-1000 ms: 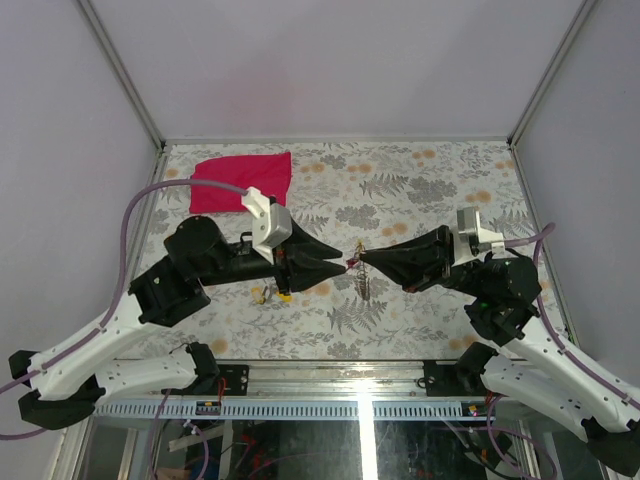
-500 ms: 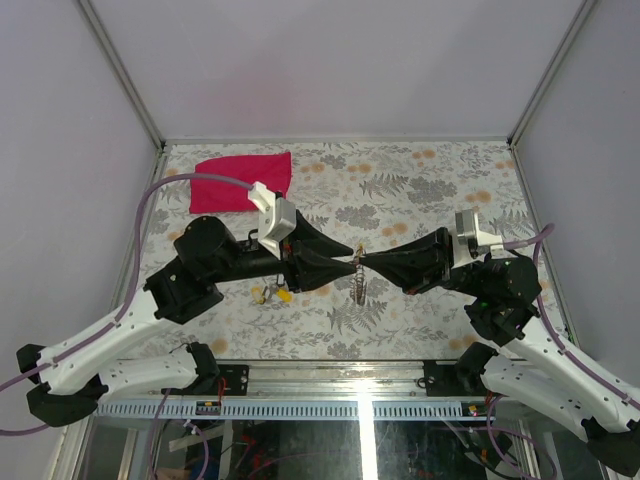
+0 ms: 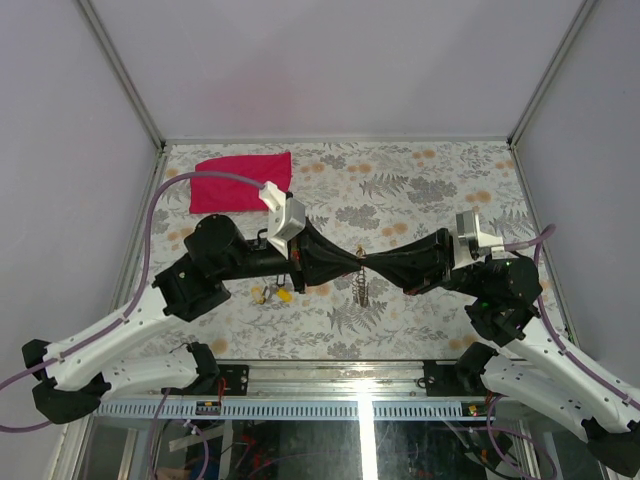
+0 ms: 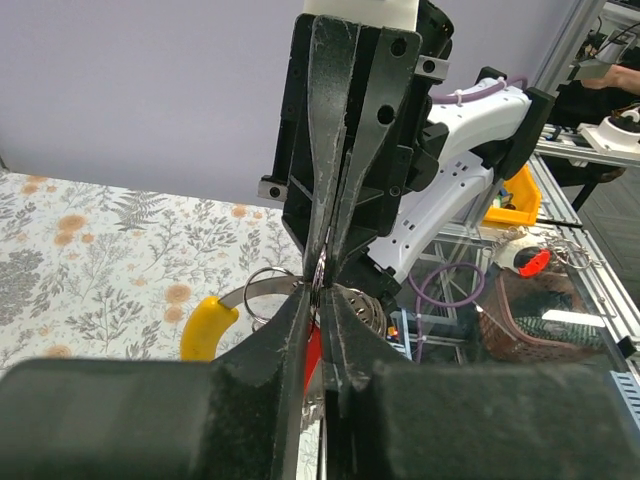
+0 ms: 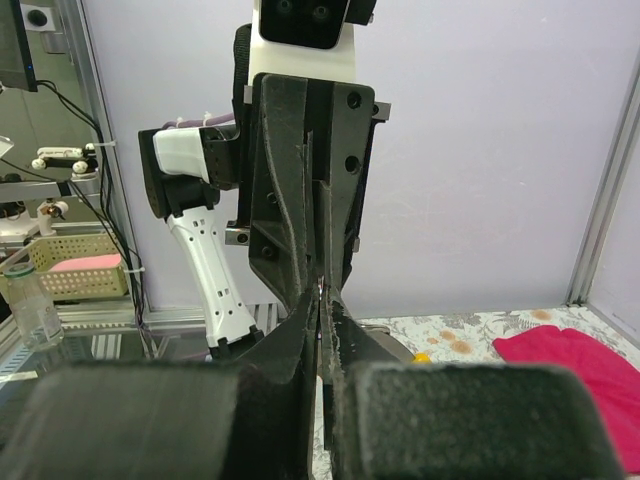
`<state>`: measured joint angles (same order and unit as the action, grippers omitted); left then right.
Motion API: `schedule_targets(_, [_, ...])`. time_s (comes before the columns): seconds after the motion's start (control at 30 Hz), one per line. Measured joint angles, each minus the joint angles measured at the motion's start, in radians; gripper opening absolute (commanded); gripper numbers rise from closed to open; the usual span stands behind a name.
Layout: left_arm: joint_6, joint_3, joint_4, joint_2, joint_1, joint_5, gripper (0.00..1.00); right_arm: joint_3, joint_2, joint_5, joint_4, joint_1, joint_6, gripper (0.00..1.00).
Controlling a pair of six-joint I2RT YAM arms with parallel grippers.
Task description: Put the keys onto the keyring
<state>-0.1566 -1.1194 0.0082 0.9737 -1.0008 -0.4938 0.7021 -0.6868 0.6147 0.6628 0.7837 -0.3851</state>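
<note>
A: What could go wrong from here?

B: The red key [image 4: 313, 345] could be dropped. It is pinched by the left fingers [image 4: 285, 345], and only a little of it is held. If it is pushed crooked against the ring, it may be twisted out and lost on the desk [image 3: 420, 180].

A: And the keyring [image 3: 360, 287]?

B: It looks to be gripped by the right fingers [image 5: 300, 345], though the wire is so thin that this cannot be told for sure. Its chain is seen hanging straight down under the spot where the tips meet. If the ring is squeezed right across its split, the gap may be held shut and the key blocked. If the arms are pressed together too hard, the ring could be bent or pulled loose.

A: How are the arms placed?

B: Both are stretched toward the middle, above the near half of the desk. The left arm is reached in from the left with its wrist laid out level. The right arm is set the same way from the other side. Both pairs of fingers are closed narrow and are met tip to tip, nearly touching.

A: Where are the other keys [image 3: 270, 294]?

B: They are seen lying on the desk under the left arm, well apart from the red cloth [image 3: 240, 178] at the far corner. A yellow head can be made out among them.
</note>
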Motion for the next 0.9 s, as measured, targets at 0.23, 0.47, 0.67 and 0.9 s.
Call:
schedule_targets(0.23, [0.004,-0.003,-0.005,0.005,0.000,-0.014,0.00,0.002,0.004,0.007,-0.012,0.000,0.009,0.02])
schedule_targets(0.47, [0.087,-0.129,-0.199,0.045,0.000,-0.024,0.00,0.035,0.032,0.004,-0.122,0.000,0.073,0.29])
schedule_targets(0.67, [0.224,-0.335,-0.504,0.123,0.000,-0.019,0.00,0.116,0.074,-0.002,-0.323,0.000,0.178,0.32])
schedule_targets(0.9, [0.347,-0.500,-0.792,0.230,0.000,0.041,0.00,0.166,0.068,-0.073,-0.531,0.000,0.248,0.33])
